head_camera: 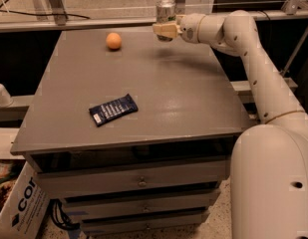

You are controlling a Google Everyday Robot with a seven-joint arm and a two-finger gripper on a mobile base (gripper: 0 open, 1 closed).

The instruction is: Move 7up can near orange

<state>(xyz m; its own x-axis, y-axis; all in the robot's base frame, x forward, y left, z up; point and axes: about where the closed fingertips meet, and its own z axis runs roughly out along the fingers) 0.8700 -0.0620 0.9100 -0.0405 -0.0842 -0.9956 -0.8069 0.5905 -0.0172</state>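
The 7up can (165, 13), silvery-green with a shiny top, is upright in my gripper (164, 30), which is shut on it and holds it a little above the far edge of the grey table (183, 103). The orange (113, 41) sits on the table at the far left, about a hand's width to the left of the can. My white arm reaches in from the right.
A flat dark-blue snack wrapper (113, 109) lies on the table near the front left. Drawers (138, 183) are below the tabletop. A cardboard box (19, 208) stands on the floor at the lower left. A rail runs behind the table.
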